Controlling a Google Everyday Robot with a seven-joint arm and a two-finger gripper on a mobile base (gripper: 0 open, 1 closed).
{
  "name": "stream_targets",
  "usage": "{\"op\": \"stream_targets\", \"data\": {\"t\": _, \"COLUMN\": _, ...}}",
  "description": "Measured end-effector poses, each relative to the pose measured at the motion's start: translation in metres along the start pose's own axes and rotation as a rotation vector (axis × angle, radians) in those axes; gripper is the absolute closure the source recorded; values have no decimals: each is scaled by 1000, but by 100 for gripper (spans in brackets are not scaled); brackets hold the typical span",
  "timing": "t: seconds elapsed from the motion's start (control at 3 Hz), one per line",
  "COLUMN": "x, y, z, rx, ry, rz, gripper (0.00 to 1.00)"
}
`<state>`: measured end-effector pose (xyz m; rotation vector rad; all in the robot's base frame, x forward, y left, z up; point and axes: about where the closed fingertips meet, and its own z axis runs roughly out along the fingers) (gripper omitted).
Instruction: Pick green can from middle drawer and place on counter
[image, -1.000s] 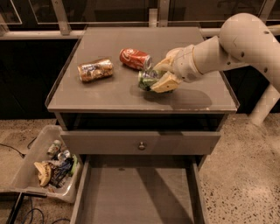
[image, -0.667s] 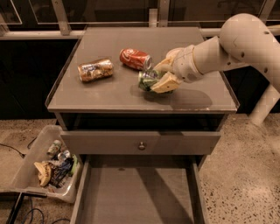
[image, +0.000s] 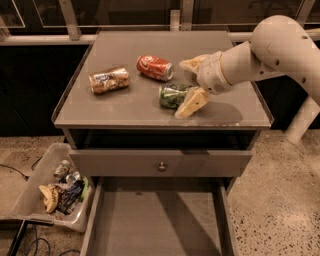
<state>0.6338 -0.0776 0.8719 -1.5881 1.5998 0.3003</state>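
The green can (image: 171, 95) lies on its side on the counter (image: 125, 107), near the middle of its front half. My gripper (image: 179, 90) is open around the can's right end. One finger (image: 192, 102) rests along the can's near right side. The other finger (image: 194, 62) stands clear behind it. The can rests on the counter top. The middle drawer (image: 160, 225) is pulled out below, with a bare floor.
A red cola can (image: 155, 67) and a gold-brown can (image: 109, 80) lie on the counter to the left of the green can. A closed drawer front with a round knob (image: 161, 166) sits above the open drawer. A bin of scraps (image: 55, 192) stands on the floor at the left.
The fingers have spread wide and the near finger has slid off toward the counter's front. The green can stays where it was, lying on the counter top.
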Motion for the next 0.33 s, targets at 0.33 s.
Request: {"op": "stream_targets", "data": {"t": 0.33, "x": 0, "y": 0, "z": 0, "rx": 0, "ry": 0, "rz": 0, "gripper": 0}}
